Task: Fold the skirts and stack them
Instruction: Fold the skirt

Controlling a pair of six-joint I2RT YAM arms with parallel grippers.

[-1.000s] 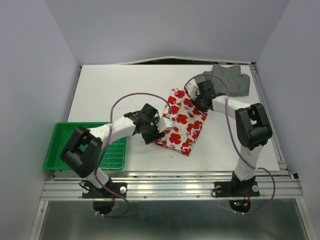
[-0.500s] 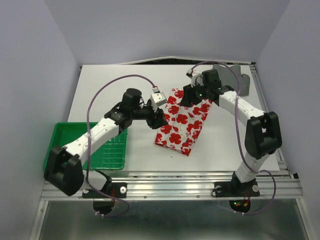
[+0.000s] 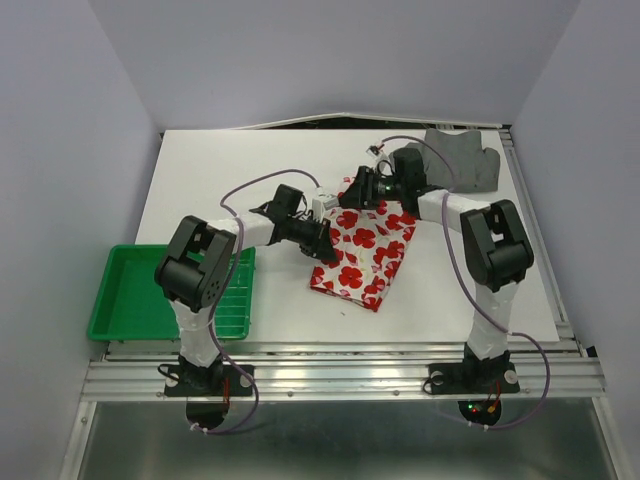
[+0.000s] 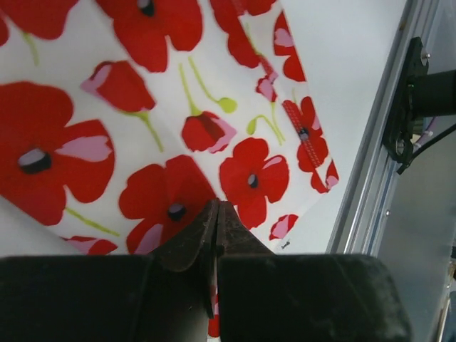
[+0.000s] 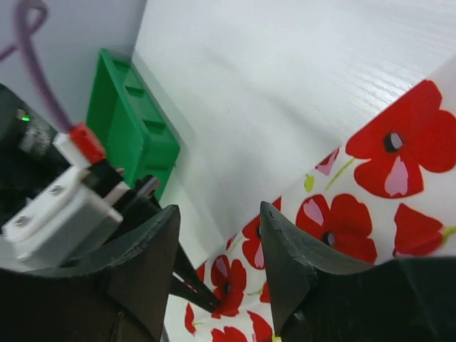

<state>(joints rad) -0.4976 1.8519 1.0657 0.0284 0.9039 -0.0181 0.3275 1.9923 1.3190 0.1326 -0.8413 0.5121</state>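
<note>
The white skirt with red poppies [image 3: 365,250] lies folded in the middle of the table. It fills the left wrist view [image 4: 142,107]. My left gripper [image 3: 325,238] sits at its left edge, jaws pressed together [image 4: 216,206] on the cloth at a poppy. Its dark fingertips [image 5: 198,291] also show in the right wrist view, touching that edge. My right gripper [image 3: 352,195] hangs open [image 5: 219,208] over the skirt's back-left corner [image 5: 377,178], nothing between its fingers. The dark grey skirt [image 3: 465,160] lies crumpled at the back right.
A green plastic tray [image 3: 130,300] sits at the near left edge and appears beyond the left arm in the right wrist view [image 5: 128,107]. The metal rail [image 4: 377,178] runs along the table's near edge, close to the skirt's near corner.
The left gripper has swung back to the printed skirt's left edge and gone from open to shut. The right gripper has slid left to the skirt's back-left corner, still open.
</note>
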